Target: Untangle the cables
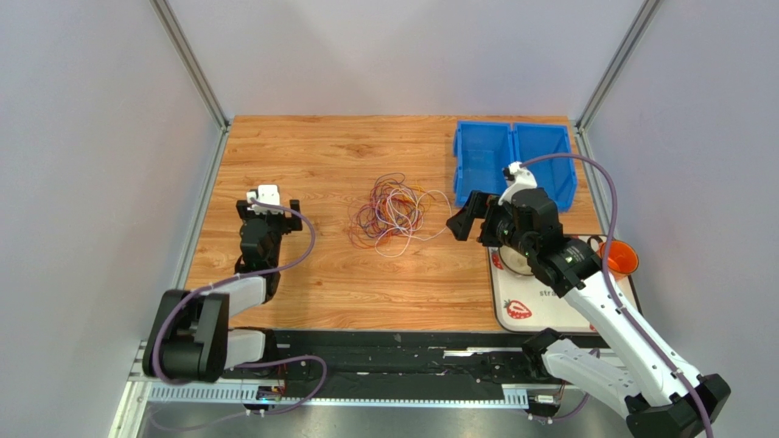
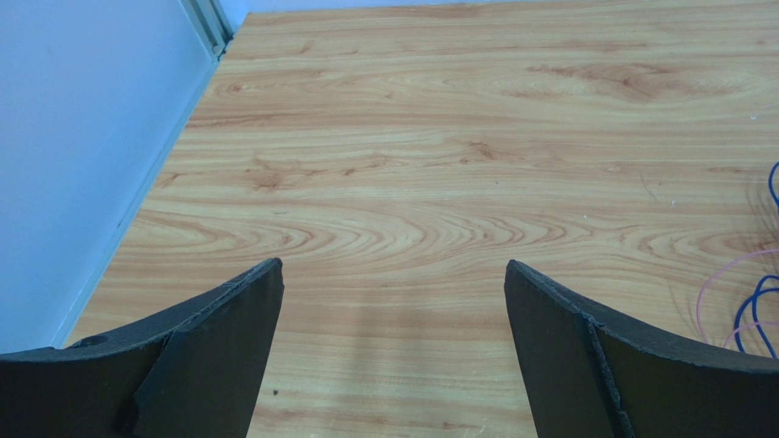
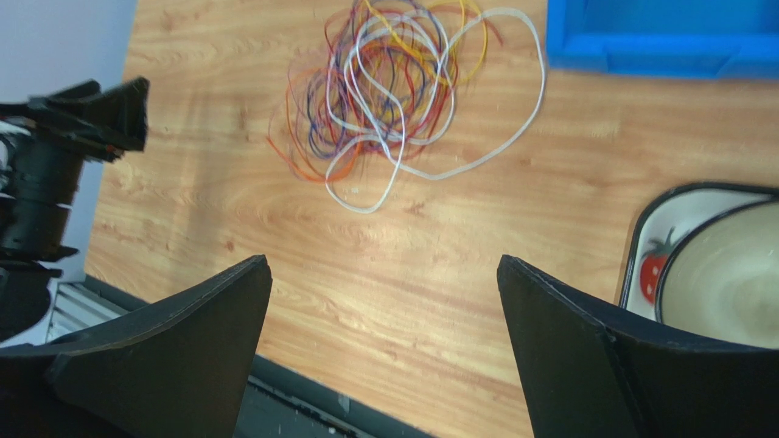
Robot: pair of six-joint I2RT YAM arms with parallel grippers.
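The cables [image 1: 393, 214] lie as a tangled heap of thin red, purple, orange, yellow and white loops on the wooden table's middle. They also show in the right wrist view [image 3: 402, 91], and their edge shows at the right of the left wrist view [image 2: 754, 306]. My left gripper [image 1: 272, 203] is open and empty, left of the heap; its jaws stand wide apart in its wrist view [image 2: 393, 274]. My right gripper [image 1: 468, 217] is open and empty, just right of the heap, above the table [image 3: 384, 269].
A blue two-compartment bin [image 1: 514, 160] stands at the back right. A white tray [image 1: 549, 315] with a strawberry print holds a cream bowl [image 3: 722, 283] at the right front. An orange cup [image 1: 620, 258] sits by the tray. Walls close both sides.
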